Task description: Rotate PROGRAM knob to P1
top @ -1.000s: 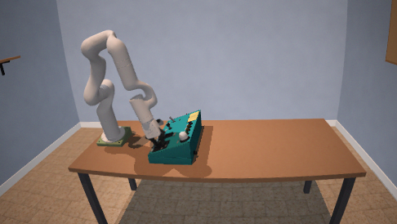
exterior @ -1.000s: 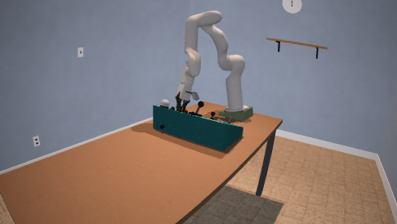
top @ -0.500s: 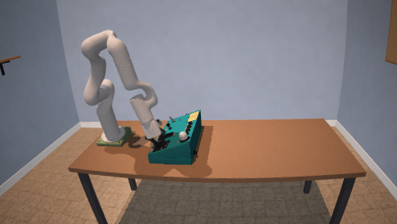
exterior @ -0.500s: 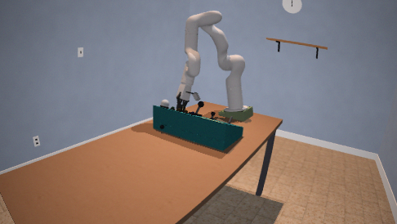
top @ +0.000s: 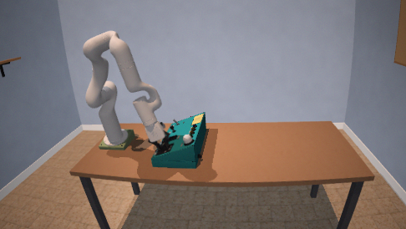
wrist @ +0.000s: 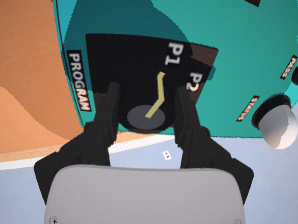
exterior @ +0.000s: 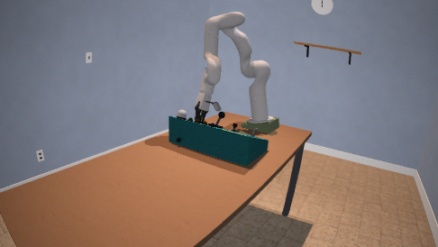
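The teal console (top: 180, 145) stands on the table near the arm's base; it also shows from behind in the exterior view (exterior: 217, 141). In the wrist view the dark PROGRAM knob (wrist: 148, 117) sits on a black patch labelled PROGRAM, with marks P1 (wrist: 173, 52) and P2 (wrist: 193, 82). Its yellow pointer line (wrist: 157, 95) points up toward P1. My gripper (wrist: 147, 96) is shut on the PROGRAM knob, one finger on each side. It also shows at the console's near left end (top: 164, 144).
A white round knob (top: 187, 138) and a small lever (top: 175, 123) stand on the console's sloped face right of my fingers. A white-tipped control (wrist: 274, 121) lies to the right in the wrist view. The arm's base (top: 117, 142) sits at the table's left end.
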Available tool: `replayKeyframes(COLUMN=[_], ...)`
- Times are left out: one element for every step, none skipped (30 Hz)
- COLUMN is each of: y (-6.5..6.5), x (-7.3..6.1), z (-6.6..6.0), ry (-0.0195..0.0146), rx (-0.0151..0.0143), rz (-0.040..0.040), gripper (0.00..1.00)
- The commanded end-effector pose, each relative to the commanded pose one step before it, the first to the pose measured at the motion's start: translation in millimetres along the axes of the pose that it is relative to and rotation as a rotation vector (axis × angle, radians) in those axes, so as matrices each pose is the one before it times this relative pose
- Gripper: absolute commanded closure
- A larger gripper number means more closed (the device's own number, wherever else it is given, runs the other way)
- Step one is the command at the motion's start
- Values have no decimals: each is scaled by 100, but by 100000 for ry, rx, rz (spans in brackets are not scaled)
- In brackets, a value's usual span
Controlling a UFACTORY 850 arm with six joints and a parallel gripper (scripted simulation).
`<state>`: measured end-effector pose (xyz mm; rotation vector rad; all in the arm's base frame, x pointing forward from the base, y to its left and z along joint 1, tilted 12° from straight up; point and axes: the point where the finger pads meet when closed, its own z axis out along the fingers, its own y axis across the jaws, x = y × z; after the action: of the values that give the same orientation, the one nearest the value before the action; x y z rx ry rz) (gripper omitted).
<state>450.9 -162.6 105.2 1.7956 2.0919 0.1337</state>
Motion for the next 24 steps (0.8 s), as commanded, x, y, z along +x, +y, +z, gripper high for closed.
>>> replayKeyframes(y=[101,0,0,0,0,0,0,0,0,0,0,0,0,0,0,0,0,0,0,0,0,0,0,0], x=[-86,0,0,0,0,0,0,0,0,0,0,0,0,0,0,0,0,0,0,0,0,0,0,0], z=[-7,0,0,0,0,0,0,0,0,0,0,0,0,0,0,0,0,0,0,0,0,0,0,0], ry=[-250,0,0,0,0,0,0,0,0,0,0,0,0,0,0,0,0,0,0,0,0,0,0,0], rx=[-238,0,0,0,0,0,0,0,0,0,0,0,0,0,0,0,0,0,0,0,0,0,0,0], rz=[-27,0,0,0,0,0,0,0,0,0,0,0,0,0,0,0,0,0,0,0,0,0,0,0], gripper=[100,100,100,100,100,100,100,24,24,24,24,24,24,24,24,24,24,24,24,24,24,24,24,24])
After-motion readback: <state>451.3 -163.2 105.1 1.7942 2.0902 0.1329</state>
